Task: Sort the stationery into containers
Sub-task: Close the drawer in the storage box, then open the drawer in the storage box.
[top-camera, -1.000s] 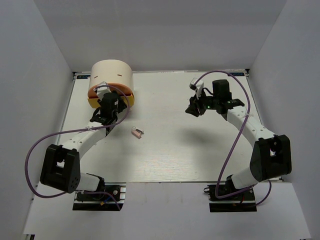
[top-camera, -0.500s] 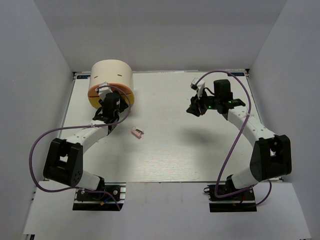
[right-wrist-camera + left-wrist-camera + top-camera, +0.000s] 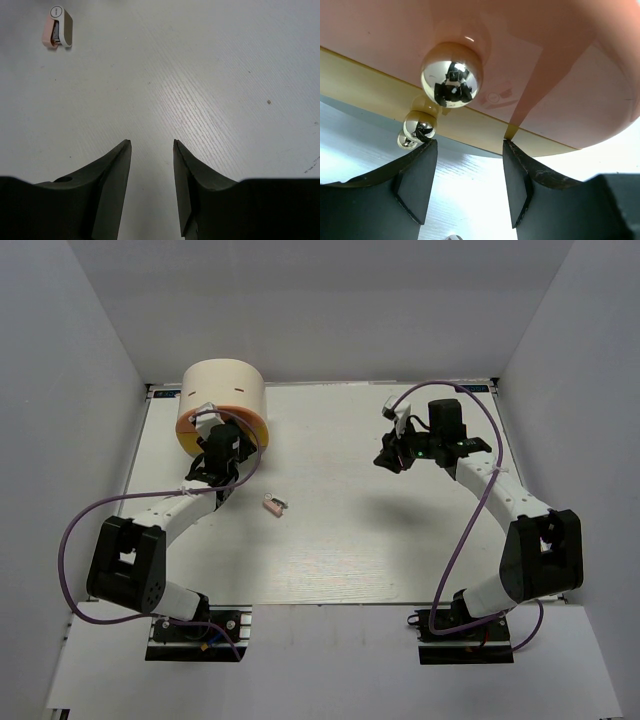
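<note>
While the left gripper (image 3: 468, 145) sits spread and empty just under a chrome knob (image 3: 451, 75) of the organiser (image 3: 222, 390), it should centre on that knob before closing; the clip (image 3: 273, 505) lies on the table (image 3: 400, 540) between the arms, the right gripper (image 3: 150, 142) narrowly parted, holding nothing

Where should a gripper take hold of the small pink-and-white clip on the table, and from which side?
Probably from above, pinching across the narrow width of the small pink-and-white clip: it lies flat and alone on the white table, its long sides free.
</note>
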You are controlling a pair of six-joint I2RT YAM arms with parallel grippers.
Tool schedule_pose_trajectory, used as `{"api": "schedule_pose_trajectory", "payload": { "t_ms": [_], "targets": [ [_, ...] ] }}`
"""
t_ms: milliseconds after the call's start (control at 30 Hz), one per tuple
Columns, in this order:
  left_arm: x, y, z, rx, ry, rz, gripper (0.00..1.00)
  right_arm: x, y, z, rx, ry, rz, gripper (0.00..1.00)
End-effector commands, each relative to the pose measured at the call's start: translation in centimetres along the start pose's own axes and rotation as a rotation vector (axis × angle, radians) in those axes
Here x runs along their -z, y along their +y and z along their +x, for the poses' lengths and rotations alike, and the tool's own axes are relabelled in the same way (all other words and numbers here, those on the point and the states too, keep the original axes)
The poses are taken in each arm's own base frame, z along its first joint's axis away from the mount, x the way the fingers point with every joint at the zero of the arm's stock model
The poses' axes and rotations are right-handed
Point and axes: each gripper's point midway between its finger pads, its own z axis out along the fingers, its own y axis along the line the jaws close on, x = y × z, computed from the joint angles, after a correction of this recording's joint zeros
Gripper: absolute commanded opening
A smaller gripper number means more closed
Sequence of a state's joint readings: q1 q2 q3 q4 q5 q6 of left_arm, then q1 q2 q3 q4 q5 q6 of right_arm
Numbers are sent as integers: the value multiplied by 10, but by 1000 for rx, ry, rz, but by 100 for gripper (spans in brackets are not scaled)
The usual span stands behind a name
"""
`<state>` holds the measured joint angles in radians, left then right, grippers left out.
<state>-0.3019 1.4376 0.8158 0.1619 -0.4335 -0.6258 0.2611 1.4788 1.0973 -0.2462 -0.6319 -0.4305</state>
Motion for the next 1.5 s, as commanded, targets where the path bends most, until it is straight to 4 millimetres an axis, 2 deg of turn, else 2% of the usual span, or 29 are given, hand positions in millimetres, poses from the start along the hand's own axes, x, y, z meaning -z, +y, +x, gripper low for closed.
{"api": "schedule_pose_trajectory", "payload": {
  "t_ms": [0, 67, 133, 167, 200, 267, 333, 400, 433, 500, 567, 667, 733, 767, 800, 833, 867, 933, 967, 1000, 1067, 1133, 1233, 1333, 1367, 1467],
  "targets": [
    [1, -5, -14, 28, -41, 17, 65, 2, 2, 0, 7, -1, -22, 46],
    [6, 1, -5, 28, -18, 19, 65, 3, 3, 1, 14, 3, -22, 48],
    [21, -5, -5, 45, -14, 57, 65, 2, 4, 4, 10, 11, -27, 53],
    [27, 2, 7, 60, 14, 51, 65, 2, 3, 5, 13, 14, -23, 56],
    [34, 2, 13, 71, 44, 75, 66, 1, 3, 6, 8, 17, -23, 70],
    [51, 7, 19, 133, 62, 98, 68, 1, 2, 6, 11, 14, -15, 90],
    [66, 10, 29, 200, 89, 133, 74, 0, 2, 12, -5, 22, -11, 90],
    [72, 19, 36, 265, 120, 113, 77, 1, 1, 12, -16, 16, -5, 90],
    [74, 23, 39, 286, 124, 94, 83, -1, 0, 11, -16, 11, -6, 90],
    [73, 31, 46, 341, 146, 56, 86, -1, 1, 13, -47, 7, -12, 90],
    [72, 31, 53, 378, 191, 49, 87, -2, 0, 17, -69, 11, -16, 90],
    [65, 34, 72, 464, 291, 16, 87, -1, 0, 19, -86, 1, -21, 90],
    [60, 35, 80, 544, 328, 6, 87, 0, 2, 19, -87, -7, -30, 83],
    [58, 38, 85, 578, 358, 8, 86, 1, 3, 18, -88, -12, -36, 72],
    [58, 41, 88, 604, 365, 10, 86, 2, 3, 20, -94, -12, -42, 66],
    [56, 36, 82, 657, 355, 49, 86, 4, 5, 19, -90, -16, -51, 58],
    [54, 40, 78, 691, 340, 49, 84, 4, 7, 23, -101, -10, -62, 42],
    [54, 48, 82, 749, 347, 43, 83, 7, 7, 24, -110, -12, -69, 29],
    [52, 47, 76, 761, 325, 74, 82, 6, 8, 26, -114, -11, -72, 27],
    [51, 58, 77, 790, 315, 57, 82, 7, 6, 29, -126, -8, -67, 27],
    [50, 56, 68, 857, 290, 109, 78, 8, 7, 27, -129, -16, -72, 26],
    [47, 70, 79, 935, 301, 90, 71, 9, 6, 30, -137, -18, -70, 26],
    [41, 67, 67, 984, 268, 177, 64, 10, 3, 31, -146, -20, -69, 26],
    [29, 62, 65, 994, 277, 214, 59, 7, 8, 31, -141, -18, -83, 26],
    [26, 61, 60, 996, 269, 232, 57, 11, 3, 33, -151, -20, -69, 26],
    [17, 58, 47, 995, 224, 279, 55, 11, 1, 35, -158, -17, -67, 26]
  ]
}}
